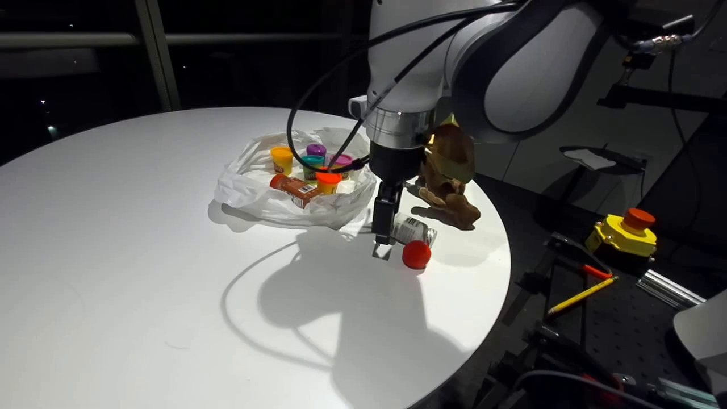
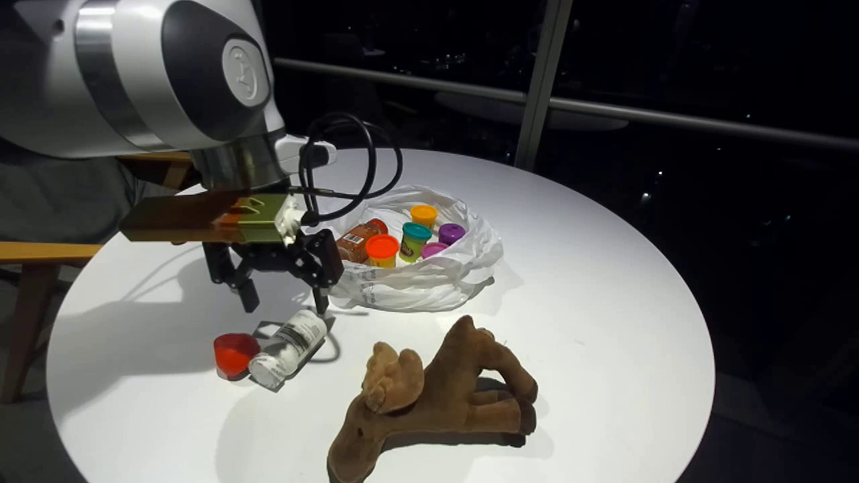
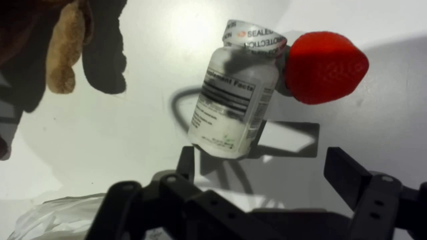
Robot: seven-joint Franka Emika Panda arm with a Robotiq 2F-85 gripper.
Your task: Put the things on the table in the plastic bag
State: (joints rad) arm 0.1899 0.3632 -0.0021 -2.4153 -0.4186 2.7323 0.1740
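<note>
In an exterior view, a red thing (image 2: pixel 235 354) sits farthest left on the round table (image 2: pixel 604 322). It is at nine o'clock from the white bottle (image 2: pixel 290 347), just beside its cap end; I can't tell if they touch. It might stop the bottle rolling that way, or get in the way.

The gripper (image 2: pixel 285 307) hangs at twelve o'clock from the bottle, near its bottom end. The fingers (image 3: pixel 347 175) are spread wide and pinch nothing, I think so they can fit around the bottle. In the wrist view the bottle lies nearer one finger, so the gripper may need to slide over first.

The plastic bag (image 2: pixel 429 288) is at two o'clock from the bottle, with its mouth wide open on top, so it's easy to drop things in. Inside are a brown jar (image 2: pixel 356 241) on its side and small jars (image 2: pixel 414 243) with bright lids, so those look done.

The brown moose toy (image 2: pixel 443 402) lies on its side at four o'clock from the bottle, outside the bag. It looks soft, so it should squash nicely, but it's big and may be hard to fit in.
</note>
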